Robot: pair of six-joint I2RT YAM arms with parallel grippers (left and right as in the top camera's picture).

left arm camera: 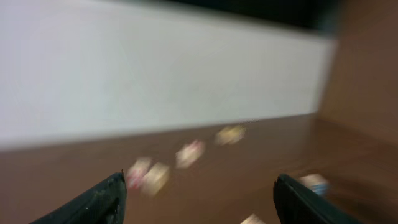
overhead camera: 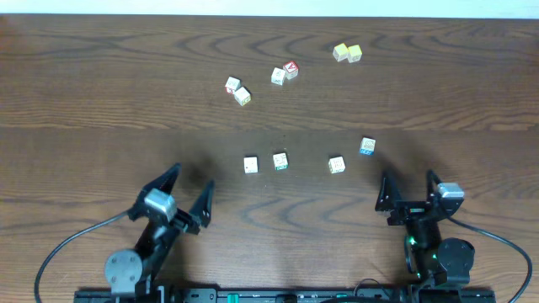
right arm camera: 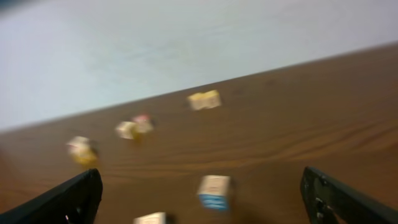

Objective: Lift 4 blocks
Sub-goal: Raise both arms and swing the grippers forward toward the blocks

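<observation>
Four small pale blocks lie in a loose row across the middle of the table: a whitish one [overhead camera: 251, 164], one with a teal print [overhead camera: 280, 161], another pale one [overhead camera: 337, 164], and a blue-faced one [overhead camera: 367, 146]. My left gripper [overhead camera: 192, 187] hangs open near the front left, short of the whitish block, with nothing between its fingers [left arm camera: 109, 198]. On the front right my right gripper [overhead camera: 408, 187] is open and empty, just short of the blue-faced block [right arm camera: 214, 191]. That block sits ahead of it, between the lines of its fingers [right arm camera: 81, 196]. Both wrist views are blurred.
Further back lie other cubes: a pair with red print [overhead camera: 237, 90], a pair that includes a red-letter cube [overhead camera: 291, 69], and two yellowish cubes [overhead camera: 347, 53]. A pale wall [right arm camera: 186, 43] runs behind the table's far edge. Cables trail from both grippers at the front.
</observation>
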